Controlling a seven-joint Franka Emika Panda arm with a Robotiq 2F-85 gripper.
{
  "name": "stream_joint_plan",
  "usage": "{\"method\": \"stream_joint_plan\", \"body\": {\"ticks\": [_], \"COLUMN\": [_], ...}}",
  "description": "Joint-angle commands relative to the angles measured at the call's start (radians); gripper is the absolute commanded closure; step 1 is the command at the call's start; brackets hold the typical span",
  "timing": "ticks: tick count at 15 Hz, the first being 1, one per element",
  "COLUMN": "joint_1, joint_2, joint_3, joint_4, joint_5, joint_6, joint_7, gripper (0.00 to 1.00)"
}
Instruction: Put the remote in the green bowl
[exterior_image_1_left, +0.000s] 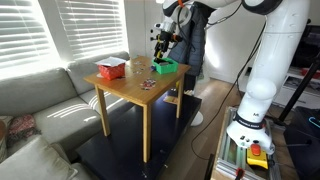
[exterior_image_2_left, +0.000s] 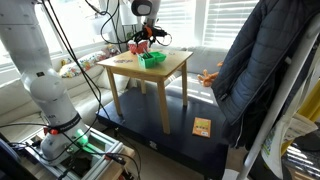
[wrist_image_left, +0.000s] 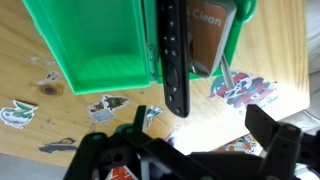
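The green bowl (wrist_image_left: 100, 45) stands on the wooden table (wrist_image_left: 60, 115); it also shows in both exterior views (exterior_image_1_left: 165, 67) (exterior_image_2_left: 152, 59). The remote (wrist_image_left: 175, 60), a slim black oblong, lies across the bowl's near rim, with one end inside and the other poking out over the table. My gripper (wrist_image_left: 205, 125) is open and empty, its fingers apart just above and clear of the remote's outer end. In both exterior views the gripper (exterior_image_1_left: 160, 45) (exterior_image_2_left: 145, 35) hangs above the bowl.
An orange packet marked "Clean" (wrist_image_left: 208, 40) lies in the bowl beside the remote. Stickers (wrist_image_left: 240, 88) dot the tabletop. A red-orange container (exterior_image_1_left: 111, 69) stands at the table's other end. A dark jacket (exterior_image_2_left: 265, 70) hangs close to the table. A sofa (exterior_image_1_left: 40, 100) is beside it.
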Motion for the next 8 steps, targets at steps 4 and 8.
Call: {"method": "stream_joint_plan", "body": {"ticks": [4,8], "joint_1": [0.064,0.089], "joint_2": [-0.161,-0.243], "joint_3": [-0.015,-0.010], "joint_4": [-0.057,-0.091], "joint_5": [-0.101,-0.227], "joint_6": [0.058,0.100], "joint_7": [0.371,0.635], "gripper": [0.00,0.00]}}
